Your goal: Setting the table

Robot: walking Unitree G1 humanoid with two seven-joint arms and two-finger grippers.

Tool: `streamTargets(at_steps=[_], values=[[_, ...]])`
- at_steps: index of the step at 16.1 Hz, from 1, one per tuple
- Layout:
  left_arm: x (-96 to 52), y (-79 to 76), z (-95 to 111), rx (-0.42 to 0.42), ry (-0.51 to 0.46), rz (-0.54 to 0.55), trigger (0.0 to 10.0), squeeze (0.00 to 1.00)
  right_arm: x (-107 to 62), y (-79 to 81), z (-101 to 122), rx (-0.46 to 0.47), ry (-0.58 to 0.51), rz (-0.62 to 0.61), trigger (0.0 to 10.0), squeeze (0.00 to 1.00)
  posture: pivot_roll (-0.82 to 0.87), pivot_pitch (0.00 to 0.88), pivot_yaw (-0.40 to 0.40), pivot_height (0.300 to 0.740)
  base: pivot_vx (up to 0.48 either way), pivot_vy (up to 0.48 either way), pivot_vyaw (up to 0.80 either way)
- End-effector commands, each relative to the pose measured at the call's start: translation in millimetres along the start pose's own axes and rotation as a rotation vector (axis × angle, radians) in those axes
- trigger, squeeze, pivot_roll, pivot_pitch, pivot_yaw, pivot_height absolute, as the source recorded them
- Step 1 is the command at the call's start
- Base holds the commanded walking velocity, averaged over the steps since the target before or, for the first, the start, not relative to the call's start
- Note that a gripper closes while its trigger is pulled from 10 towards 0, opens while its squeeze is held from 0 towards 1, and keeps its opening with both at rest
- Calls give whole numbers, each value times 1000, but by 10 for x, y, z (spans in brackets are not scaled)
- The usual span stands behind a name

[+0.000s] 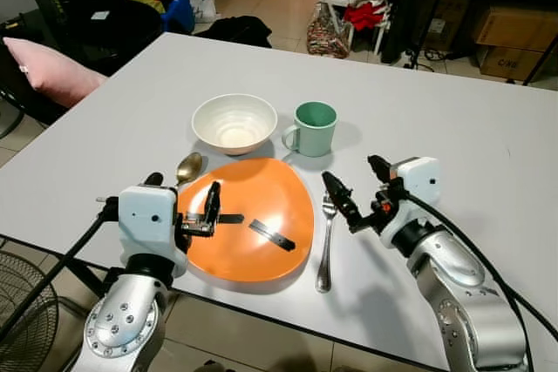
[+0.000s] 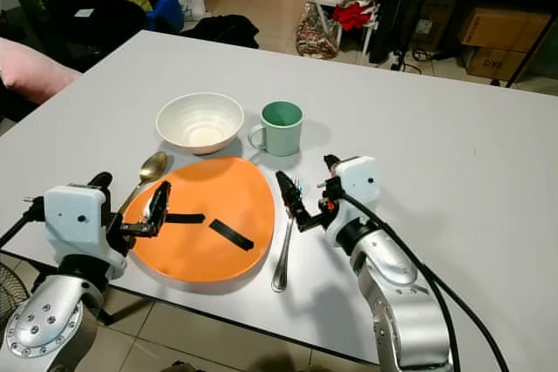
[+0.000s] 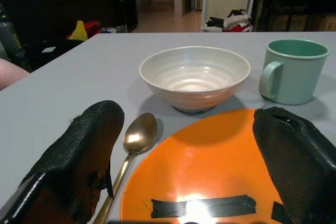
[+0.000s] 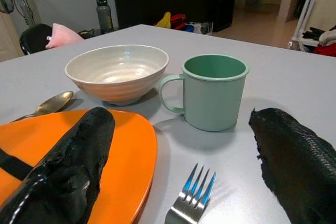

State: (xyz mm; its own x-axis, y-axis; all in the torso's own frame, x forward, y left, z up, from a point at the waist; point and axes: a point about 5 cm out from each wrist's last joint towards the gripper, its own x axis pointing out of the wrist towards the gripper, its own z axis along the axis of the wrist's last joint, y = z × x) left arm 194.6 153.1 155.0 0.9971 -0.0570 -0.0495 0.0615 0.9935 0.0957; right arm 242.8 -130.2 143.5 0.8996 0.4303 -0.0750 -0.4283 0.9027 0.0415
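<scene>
Head views: white table [image 1: 453, 128] with an orange plate [image 1: 261, 206] at the near edge, two strips of black tape [image 1: 271, 234] on it. White bowl [image 1: 234, 123] just behind the plate, green mug [image 1: 312, 128] beside the bowl, handle toward it. Gold spoon [image 1: 187, 167] on the plate's left, partly hidden by the left gripper [image 1: 201, 209], which hangs over the plate's left rim, fingers spread and holding nothing. Fork [image 1: 327, 246] lying along the plate's right side, tines away from the robot. Right gripper [image 1: 359, 187] right above the fork's tines, fingers parted, nothing between them. Pink cushion [image 1: 52, 71] off the table's far left.

Left wrist view: two black fingers [image 3: 79, 156] wide apart, plate and tape between them, spoon by one finger, bowl and mug beyond.

Right wrist view: fingers [image 4: 294, 166] released and wide, fork tines [image 4: 197, 184] low between them, mug and bowl ahead, plate edge under one finger.
</scene>
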Motion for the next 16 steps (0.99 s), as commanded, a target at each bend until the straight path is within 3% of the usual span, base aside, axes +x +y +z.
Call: streamTargets(at_steps=[1,16], values=[[-8,-21,13,6,-6,-14,10000,0,-20,-5,-1,-9,9,-11,10000,0,-56,0,17,740,0,0,0],[19,-13,22,15,-3,-19,10000,0,9,-20,-4,-4,21,-13,10000,0,-55,0,13,740,-275,0,0]])
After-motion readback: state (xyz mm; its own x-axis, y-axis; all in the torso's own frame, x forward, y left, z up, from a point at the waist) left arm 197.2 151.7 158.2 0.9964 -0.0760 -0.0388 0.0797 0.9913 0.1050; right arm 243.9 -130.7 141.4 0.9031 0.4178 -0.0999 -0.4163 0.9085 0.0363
